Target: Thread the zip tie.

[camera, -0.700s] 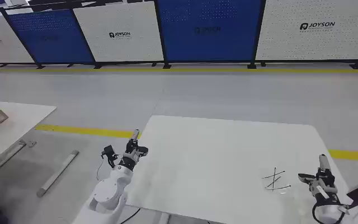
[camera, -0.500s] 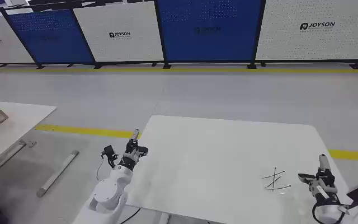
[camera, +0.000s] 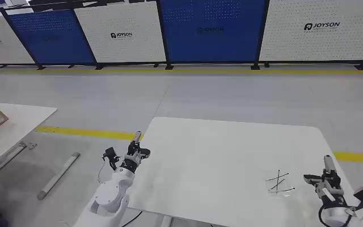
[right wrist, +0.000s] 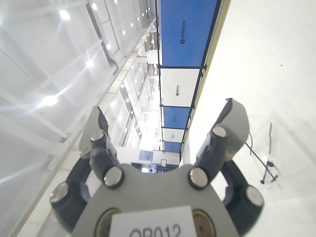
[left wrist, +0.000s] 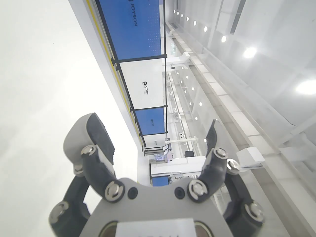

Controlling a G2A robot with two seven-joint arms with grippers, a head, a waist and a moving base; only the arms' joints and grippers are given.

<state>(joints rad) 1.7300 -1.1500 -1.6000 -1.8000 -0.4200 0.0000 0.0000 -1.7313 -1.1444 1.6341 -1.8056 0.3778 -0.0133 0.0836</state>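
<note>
White worktop [camera: 227, 159] stretches wide in front of me. My left pincer [left wrist: 155, 127] hangs at its left edge, fingers spread, gripping nothing. My right pincer [right wrist: 164, 107] sits at the right edge, likewise spread and bare. Black zip ties [camera: 279, 183] lie crossed on the worktop near that right edge, close beside my right pincer but not touching it.
</note>
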